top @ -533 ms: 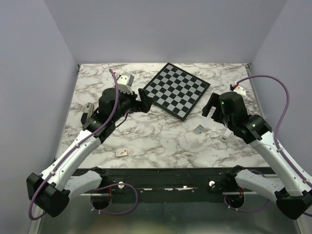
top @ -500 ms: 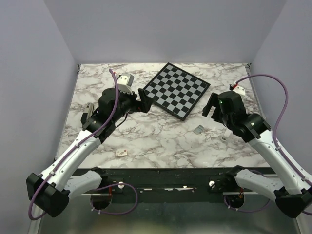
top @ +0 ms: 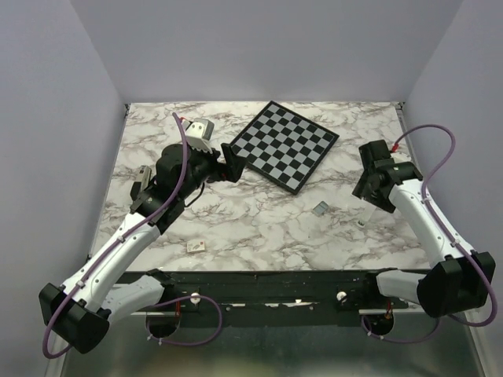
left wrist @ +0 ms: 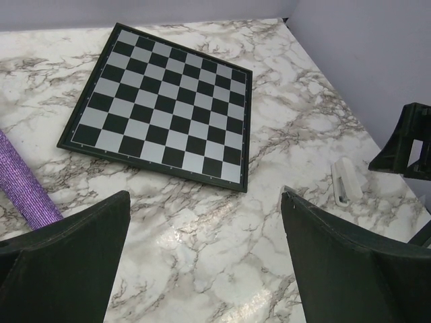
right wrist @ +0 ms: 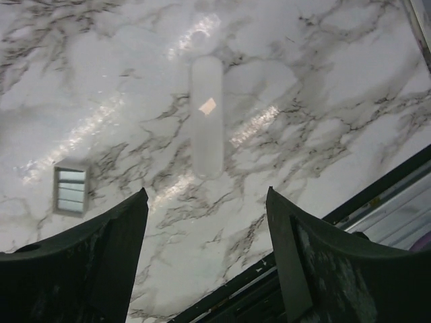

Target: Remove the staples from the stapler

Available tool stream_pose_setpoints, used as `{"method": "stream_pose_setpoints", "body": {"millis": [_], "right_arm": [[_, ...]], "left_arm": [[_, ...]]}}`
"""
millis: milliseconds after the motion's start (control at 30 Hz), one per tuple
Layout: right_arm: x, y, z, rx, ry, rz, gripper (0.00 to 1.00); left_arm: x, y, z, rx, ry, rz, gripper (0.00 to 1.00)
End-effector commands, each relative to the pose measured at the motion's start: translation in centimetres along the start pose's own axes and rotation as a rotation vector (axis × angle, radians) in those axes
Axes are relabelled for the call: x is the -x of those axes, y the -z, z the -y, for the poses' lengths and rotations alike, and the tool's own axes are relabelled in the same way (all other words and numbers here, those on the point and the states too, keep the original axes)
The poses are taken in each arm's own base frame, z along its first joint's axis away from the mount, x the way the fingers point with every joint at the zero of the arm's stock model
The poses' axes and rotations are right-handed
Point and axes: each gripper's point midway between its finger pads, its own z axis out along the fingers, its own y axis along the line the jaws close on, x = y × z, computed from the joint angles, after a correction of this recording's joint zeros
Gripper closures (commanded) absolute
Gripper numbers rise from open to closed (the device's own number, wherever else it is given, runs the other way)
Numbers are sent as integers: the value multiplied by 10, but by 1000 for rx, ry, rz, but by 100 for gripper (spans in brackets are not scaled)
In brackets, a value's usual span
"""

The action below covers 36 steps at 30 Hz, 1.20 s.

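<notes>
Both my grippers stand wide, with nothing between the jaws. My left gripper (left wrist: pixel 203 195) hangs over the table (top: pixel 259 228) at the left corner of the chessboard (top: pixel 284 145). My right gripper (right wrist: pixel 205 192) hangs over the right part of the table.

The table top is white marble with grey veins, glossy enough to catch the light. Plain pale lilac walls (top: pixel 275 47) close it in on the left, far and right sides. A black rail (top: pixel 259 279) runs along the near edge, where my two arms are bolted.

Far to the left, half hidden under my left arm, lies a slim silver-and-dark metal piece. I take it for the stapler (top: pixel 142 176), but the arm covers too much for me to be sure. My left wrist view catches the purple cable of my own left arm, with a rough, grainy skin, passing in front of the camera left of the chessboard.

A small tan square (top: pixel 196 246) sits close to the near edge. The chessboard lies flat at the far middle, turned cornerwise.

On the right, a small grey ribbed block (right wrist: pixel 71 190) lies flat. To its right, and apart from it, is a white bar (right wrist: pixel 207 114) with rounded ends and a small orange mark on top. Both lie below my right gripper, and it touches neither.
</notes>
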Motion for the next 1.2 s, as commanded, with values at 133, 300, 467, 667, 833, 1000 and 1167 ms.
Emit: {"method": "stream_pose_setpoints", "body": {"millis": [133,300,467,667,833,1000,1167], "right_arm": [[-34,-42,12,7,-60,-238,41],[-34,-62,0,17,-57,-272,36],[-42,-78,2,-31,-27,-308,32],[-49,-87,15,-102,-17,-327,31],[-55,-97,17,-129,-4,-346,32],[-51,-104,17,-123,-9,-323,45],[-49,-108,17,-112,-4,-297,58]], "left_arm": [[10,5,8,-22,7,31,1],[8,6,7,-12,11,31,1],[8,6,7,-11,6,33,1],[7,6,7,-10,4,33,1],[5,3,8,-13,6,24,2],[0,2,4,2,0,5,2],[-4,-2,3,9,3,-22,4]]}}
